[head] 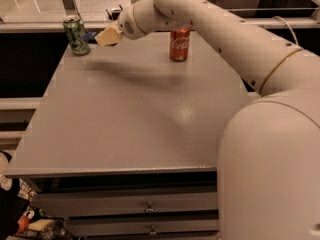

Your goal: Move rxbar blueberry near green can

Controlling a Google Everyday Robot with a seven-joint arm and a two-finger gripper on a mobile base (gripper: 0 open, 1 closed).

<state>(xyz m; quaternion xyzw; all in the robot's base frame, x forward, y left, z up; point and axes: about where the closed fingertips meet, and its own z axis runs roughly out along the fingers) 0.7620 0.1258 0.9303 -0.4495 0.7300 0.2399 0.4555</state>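
One claw (106, 36) holds rxbar blueberry (90, 35) beside green can (76, 34) at table (150, 129) edge.

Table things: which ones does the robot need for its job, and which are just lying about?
For the job: rxbar blueberry, held in the tool over the far left of the table; green can right beside it.
Just lying about: red Coca-Cola can, standing further right.
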